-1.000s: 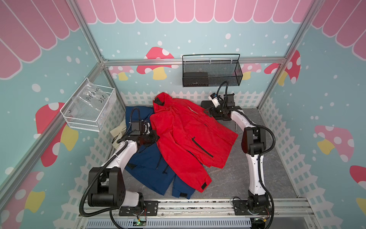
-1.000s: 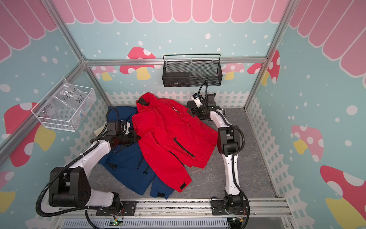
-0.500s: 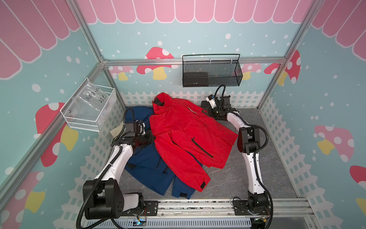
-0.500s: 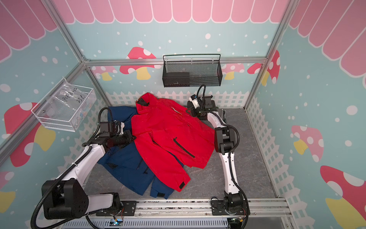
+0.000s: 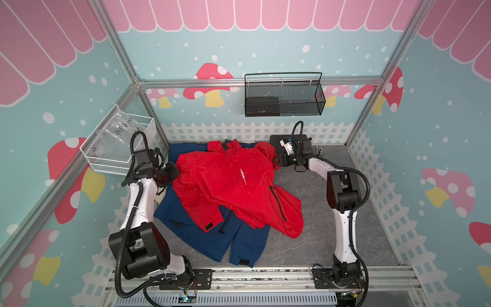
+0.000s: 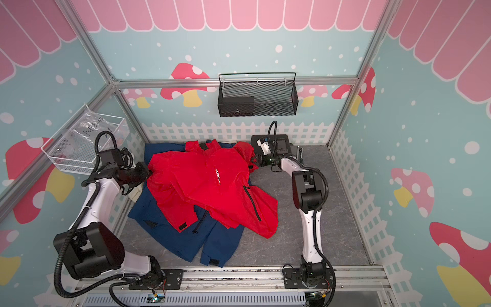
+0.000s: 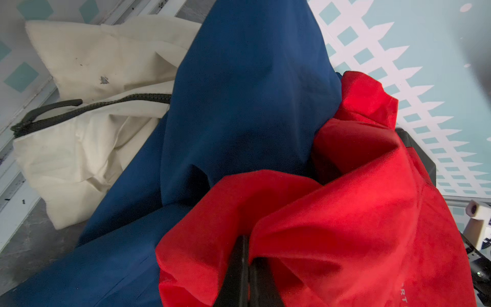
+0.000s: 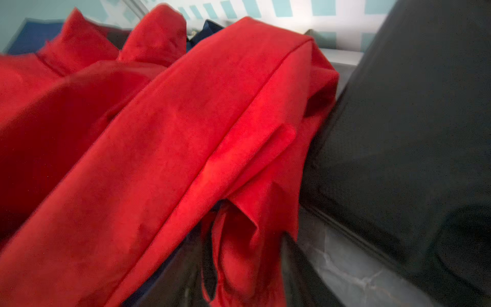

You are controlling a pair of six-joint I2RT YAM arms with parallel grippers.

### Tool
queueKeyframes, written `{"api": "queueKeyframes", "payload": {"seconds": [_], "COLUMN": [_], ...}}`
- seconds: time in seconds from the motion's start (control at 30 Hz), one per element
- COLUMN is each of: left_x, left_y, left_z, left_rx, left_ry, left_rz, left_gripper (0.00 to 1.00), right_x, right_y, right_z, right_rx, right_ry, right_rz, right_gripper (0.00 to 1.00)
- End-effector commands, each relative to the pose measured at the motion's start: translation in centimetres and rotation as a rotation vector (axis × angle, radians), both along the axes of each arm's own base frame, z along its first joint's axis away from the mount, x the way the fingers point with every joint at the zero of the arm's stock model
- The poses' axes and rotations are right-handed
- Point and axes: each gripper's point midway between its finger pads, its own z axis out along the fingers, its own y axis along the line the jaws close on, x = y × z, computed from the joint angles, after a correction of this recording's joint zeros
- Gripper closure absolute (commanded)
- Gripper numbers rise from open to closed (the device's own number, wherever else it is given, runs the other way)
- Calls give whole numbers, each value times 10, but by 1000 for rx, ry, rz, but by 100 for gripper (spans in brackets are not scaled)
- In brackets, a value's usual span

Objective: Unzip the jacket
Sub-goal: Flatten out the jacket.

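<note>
Reaching inward, elbows bent, the left gripper (image 5: 175,170) and right gripper (image 5: 275,160) each pinch tight on opposite sides of the red jacket (image 5: 233,186).

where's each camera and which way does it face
both top views: high over the front, looking down at the table; left arm and right arm show.
left wrist: left arm, looking past left pincer, shut on red jacket.
right wrist: right arm, looking past right pincer, shut on red jacket.
shared: all four show the red jacket.
</note>
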Motion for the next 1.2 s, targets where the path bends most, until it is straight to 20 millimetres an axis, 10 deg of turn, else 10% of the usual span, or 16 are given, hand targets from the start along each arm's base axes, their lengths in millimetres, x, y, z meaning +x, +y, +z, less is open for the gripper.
{"api": "queueKeyframes", "payload": {"seconds": [0.0,0.17,0.3,0.43,0.5,0.73,1.17], "left_x": [10,25,26,16,8,-13,-23], "left_y": [11,15,34,62,73,116,146], "left_z": [40,100,120,80,44,-71,-101], "left_rx": [63,58,60,24,26,27,49], "left_ry": [-85,-208,-239,-141,-78,169,220], "left_rz": [17,41,112,175,198,251,327], "left_gripper": [100,100,100,100,100,100,100], "right_x": [-27,-87,-131,-150,-148,-101,-19], "right_y": [-31,-40,-25,-37,-52,-46,7], "right_z": [62,83,45,-25,-40,-53,-110], "right_rx": [-20,5,69,-24,-30,44,112], "right_ry": [-158,-196,-64,60,91,164,275], "right_rz": [-103,-122,-11,-22,-53,16,107], "right_gripper": [100,100,98,45,26,7,30]}}
